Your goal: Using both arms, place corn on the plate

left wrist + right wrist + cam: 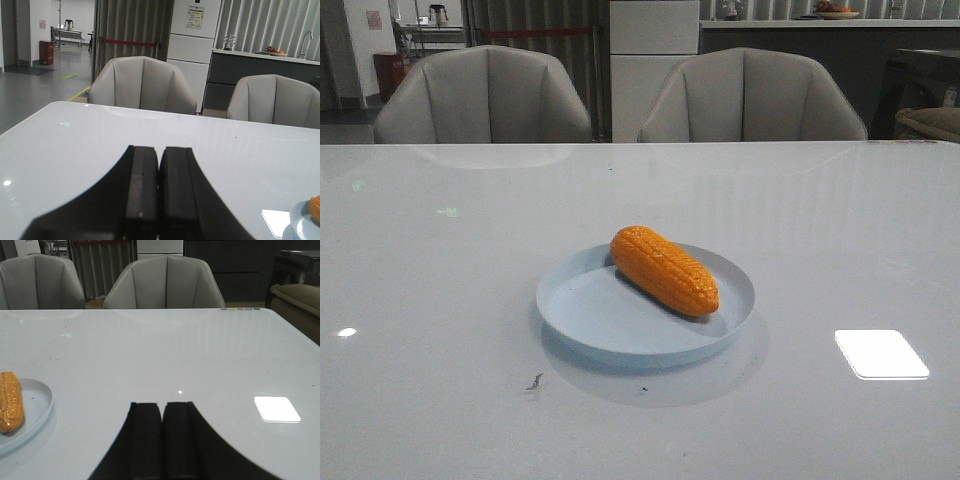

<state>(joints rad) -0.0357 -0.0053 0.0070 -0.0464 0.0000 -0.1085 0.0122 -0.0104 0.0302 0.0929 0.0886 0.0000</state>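
On plate (582, 308) lies corn (664, 270); L gripper (159, 192) & R gripper (162, 440) both closed, holding nothing

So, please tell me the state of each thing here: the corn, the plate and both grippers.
corn: lying on its side on the plate, held by nothing.
plate: flat on the table, carrying the corn.
left gripper: jaws shut, empty, away from the plate.
right gripper: jaws shut, empty, away from the plate.
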